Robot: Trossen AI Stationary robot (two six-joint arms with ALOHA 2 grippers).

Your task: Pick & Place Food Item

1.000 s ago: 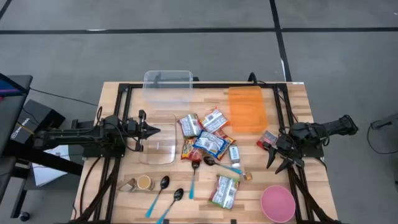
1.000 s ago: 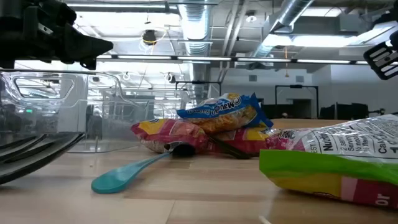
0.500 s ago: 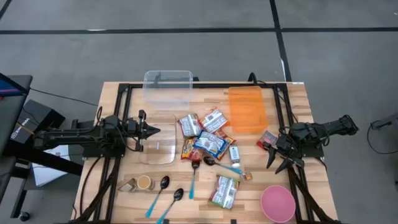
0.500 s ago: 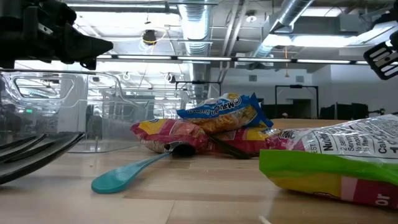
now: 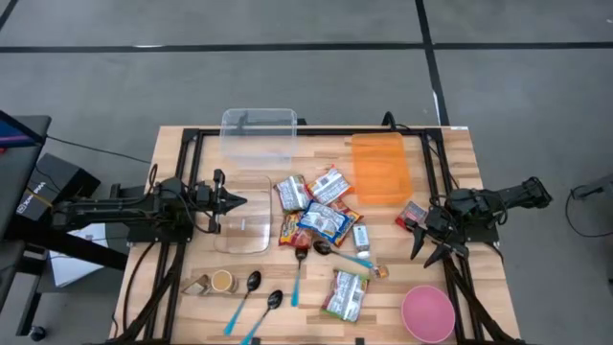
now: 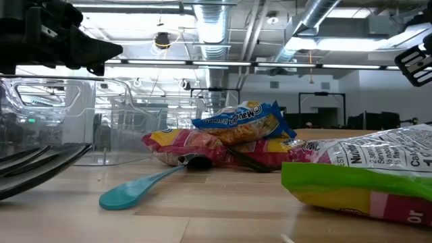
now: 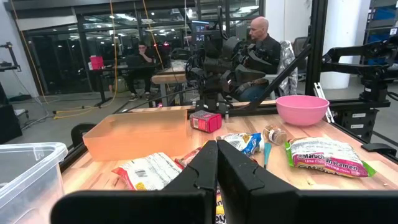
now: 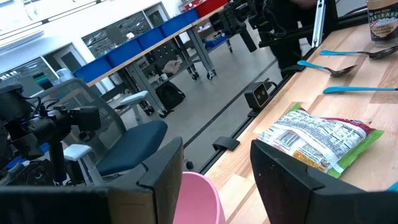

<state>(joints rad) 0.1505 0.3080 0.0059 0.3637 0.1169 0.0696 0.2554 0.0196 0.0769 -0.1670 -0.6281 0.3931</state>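
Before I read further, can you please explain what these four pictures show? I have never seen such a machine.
This is a robot with two dark arms at a wooden table. One picture looks straight down, one looks level across the tabletop, and two come from cameras on the wrists.

The left gripper is shut and empty, above a clear bin. The right gripper is open and holds nothing, near a pink bowl and a small red box.

In the middle lie several snack packets. There are also a clear box, an orange tray, spoons and a small jar. People sit in the room behind.
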